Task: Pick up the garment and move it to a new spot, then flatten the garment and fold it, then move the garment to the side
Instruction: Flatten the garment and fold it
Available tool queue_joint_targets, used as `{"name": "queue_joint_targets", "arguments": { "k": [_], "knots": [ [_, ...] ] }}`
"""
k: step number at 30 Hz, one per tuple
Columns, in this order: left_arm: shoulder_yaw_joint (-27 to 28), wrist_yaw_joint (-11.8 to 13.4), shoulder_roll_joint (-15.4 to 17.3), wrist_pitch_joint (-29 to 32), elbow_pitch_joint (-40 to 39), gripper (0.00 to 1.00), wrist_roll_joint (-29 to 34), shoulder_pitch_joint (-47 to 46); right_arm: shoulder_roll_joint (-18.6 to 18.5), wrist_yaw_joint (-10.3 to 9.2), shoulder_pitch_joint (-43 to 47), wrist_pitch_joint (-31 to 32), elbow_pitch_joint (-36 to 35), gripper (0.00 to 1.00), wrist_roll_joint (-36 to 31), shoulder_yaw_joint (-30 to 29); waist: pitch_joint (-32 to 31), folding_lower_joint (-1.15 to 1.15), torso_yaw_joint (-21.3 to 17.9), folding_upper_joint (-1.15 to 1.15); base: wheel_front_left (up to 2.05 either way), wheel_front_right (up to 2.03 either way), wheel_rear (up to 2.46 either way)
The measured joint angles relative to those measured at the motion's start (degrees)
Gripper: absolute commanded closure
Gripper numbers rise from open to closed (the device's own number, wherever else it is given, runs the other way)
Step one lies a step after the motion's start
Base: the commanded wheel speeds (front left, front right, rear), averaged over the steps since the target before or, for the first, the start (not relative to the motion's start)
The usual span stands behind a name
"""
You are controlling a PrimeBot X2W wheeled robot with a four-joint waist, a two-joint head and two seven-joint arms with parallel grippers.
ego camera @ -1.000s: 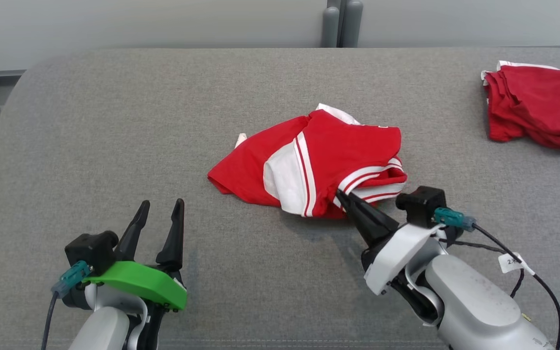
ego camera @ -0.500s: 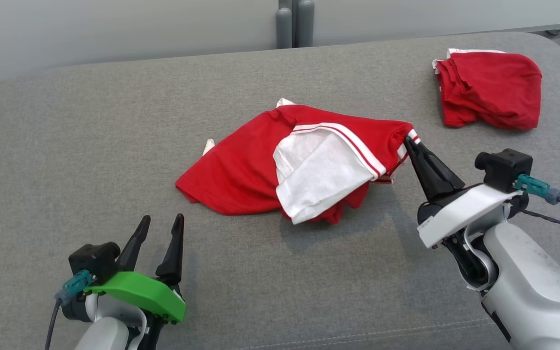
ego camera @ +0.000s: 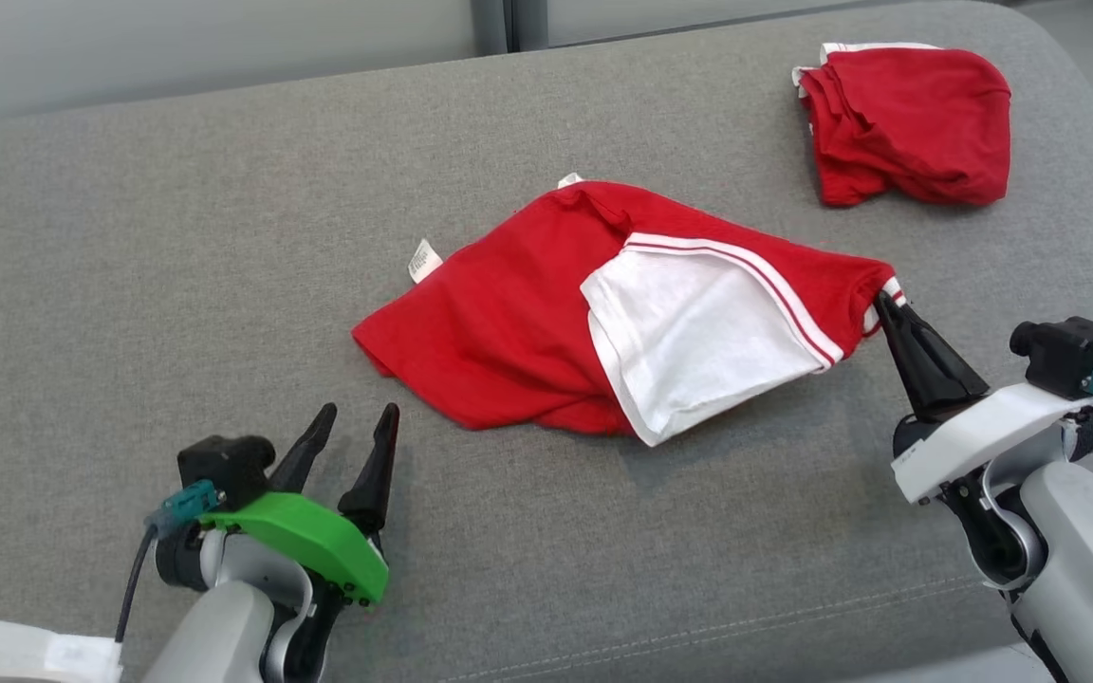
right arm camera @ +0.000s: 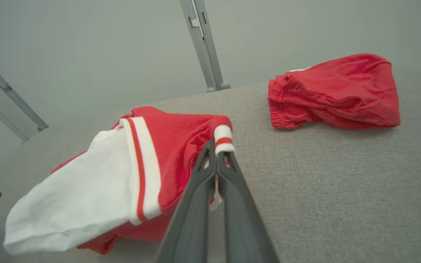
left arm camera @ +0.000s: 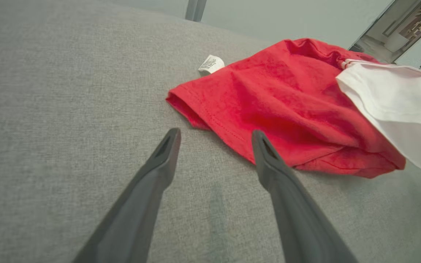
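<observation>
Our left gripper (ego camera: 359, 411), lower left, wears a green bracket (ego camera: 305, 541); our right gripper (ego camera: 881, 300), a white bracket (ego camera: 983, 441). Fingers (ego camera: 369, 474) are dark, plugs (ego camera: 188, 497) teal.

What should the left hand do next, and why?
Probably bring the open left hand forward to the near red corner of the garment and grip it: the right hand is shut on the striped cuff, and the cloth lies bunched.

you see a grey upholstered surface (ego camera: 176, 237) with rounded corners spanning the work area. behind it stands a plain pale grey wall (ego camera: 176, 47) with a vertical grey post (right arm camera: 203, 44) before it. lighting is even; shadows are soft.
</observation>
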Motion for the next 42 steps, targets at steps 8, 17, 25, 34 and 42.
{"name": "queue_joint_targets", "arguments": {
  "k": [8, 17, 25, 34, 42],
  "knots": [
    [2.89, -0.98, -1.2, 4.7, 7.28, 0.0, -4.92, -9.75, 0.11, 0.0, -0.58, 0.0, -0.43, 1.0, -0.02, 2.87, 4.88, 0.0, -2.27, 0.0, 0.0, 0.0, 0.0],
    [4.74, -1.12, -1.02, 7.83, 13.33, 0.0, -6.42, -15.27, 0.55, 0.0, -2.78, -0.19, -1.64, 1.0, -0.27, 3.7, 8.06, 0.0, -3.64, 0.0, 0.0, 0.0, 0.0],
    [3.88, -2.33, -1.35, 7.93, 15.5, 0.36, -7.61, -18.23, 0.64, 0.0, -3.3, -0.24, -1.76, 1.0, -0.76, 3.47, 9.26, 0.0, -4.04, 0.0, 0.0, 0.0, 0.0],
    [1.77, -2.87, -1.68, 7.11, 17.19, 1.0, -7.47, -18.61, 0.78, 0.0, -3.3, -0.24, -1.07, 1.0, -1.72, 2.24, 8.78, 0.0, -3.22, 0.0, 0.0, 0.0, 0.0],
    [1.07, -3.34, -2.23, 1.11, 14.66, 1.0, -6.39, -19.2, 1.37, 0.0, -4.02, -0.24, -1.71, 1.0, -2.26, 0.01, 6.39, 0.0, -1.71, 0.0, 0.0, 0.0, 0.0]
  ]
}}
